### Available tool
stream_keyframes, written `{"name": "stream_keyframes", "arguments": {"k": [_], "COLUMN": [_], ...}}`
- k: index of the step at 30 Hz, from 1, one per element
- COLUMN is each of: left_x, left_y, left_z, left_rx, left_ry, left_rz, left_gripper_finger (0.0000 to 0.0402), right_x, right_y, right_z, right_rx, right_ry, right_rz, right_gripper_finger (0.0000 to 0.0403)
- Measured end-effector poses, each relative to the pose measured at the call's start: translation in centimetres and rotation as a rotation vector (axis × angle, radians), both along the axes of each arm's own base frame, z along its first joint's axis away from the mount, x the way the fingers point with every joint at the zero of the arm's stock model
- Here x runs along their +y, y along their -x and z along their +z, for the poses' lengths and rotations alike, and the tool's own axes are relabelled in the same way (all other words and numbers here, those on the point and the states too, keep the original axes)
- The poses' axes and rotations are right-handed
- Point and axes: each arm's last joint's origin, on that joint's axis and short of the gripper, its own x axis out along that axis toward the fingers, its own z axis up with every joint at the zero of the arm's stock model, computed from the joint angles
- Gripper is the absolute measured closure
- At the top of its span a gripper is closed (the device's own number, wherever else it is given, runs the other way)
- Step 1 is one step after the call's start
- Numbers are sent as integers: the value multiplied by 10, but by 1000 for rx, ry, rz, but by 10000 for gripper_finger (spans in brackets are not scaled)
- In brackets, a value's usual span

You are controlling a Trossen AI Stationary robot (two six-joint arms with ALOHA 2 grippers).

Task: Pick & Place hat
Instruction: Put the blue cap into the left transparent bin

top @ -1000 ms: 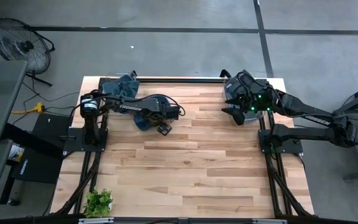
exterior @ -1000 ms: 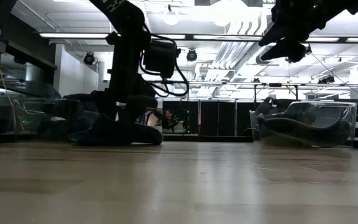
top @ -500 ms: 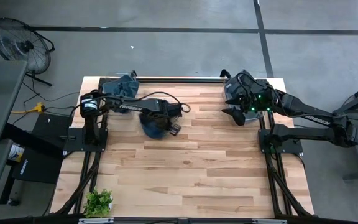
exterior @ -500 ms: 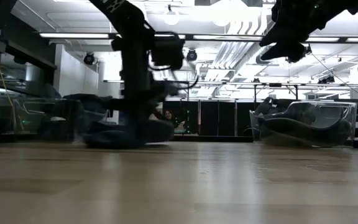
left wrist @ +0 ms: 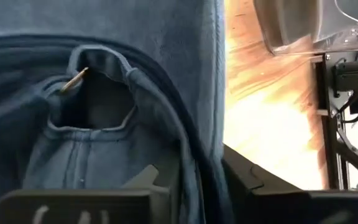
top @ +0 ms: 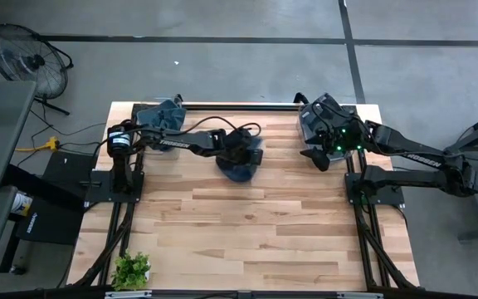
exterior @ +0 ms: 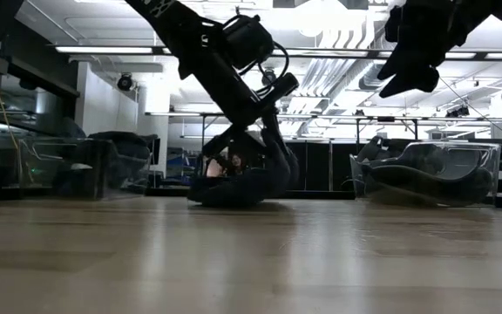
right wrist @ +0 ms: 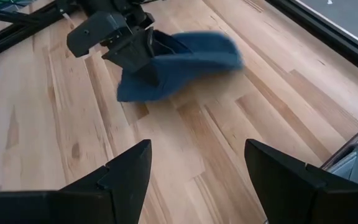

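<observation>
A blue denim hat (top: 239, 169) sits near the middle of the table toward its far edge, with my left gripper (top: 242, 156) shut on it. The left wrist view is filled by the hat (left wrist: 104, 74), showing its back opening and strap. The low view has the hat (exterior: 238, 187) below the slanting left arm. My right gripper (top: 314, 155) hangs open above the table's far right, its fingers (right wrist: 123, 177) wide apart with nothing between them. It looks across at the hat (right wrist: 185, 59). My left gripper pinches the hat's rim edge (left wrist: 188, 168) between its two fingers, with folded denim running up between them. The fingers slant down from the table's left. The hat hangs below them, tilted, its lower part (exterior: 229, 197) on the table.
A clear bin (top: 160, 112) with more blue cloth stands at the far left corner. Another clear bin (top: 318, 116) stands at the far right, beside the right arm. A small green plant (top: 131, 270) is at the near left corner. Bare wood lies across the near half.
My left gripper has taken hold of the hat and swung toward the table's right, tipping up and rolling. The hat has slid right along the table and tilted up on one side. The right arm has dipped a little and turned slightly.
</observation>
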Motion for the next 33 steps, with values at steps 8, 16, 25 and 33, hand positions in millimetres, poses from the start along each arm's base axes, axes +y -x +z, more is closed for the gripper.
{"name": "stream_keyframes", "arguments": {"k": [8, 16, 25, 33], "left_x": [0, -1, -2, 29], "left_y": [0, 0, -1, 8], "left_z": [0, 0, -6, 22], "left_rx": [0, 1, 10, 114], "left_ry": [8, 11, 3, -144], "left_rz": [21, -7, -115, -192], "left_gripper_finger": [273, 196, 206, 220], "right_x": [1, 2, 7, 9], "right_y": [1, 3, -1, -22], "right_z": [-2, -4, -12, -27], "right_rx": [21, 48, 139, 224], "right_ry": [-10, -33, -2, -24], "right_rz": [0, 11, 58, 112], "right_gripper_finger": [151, 151, 151, 151]}}
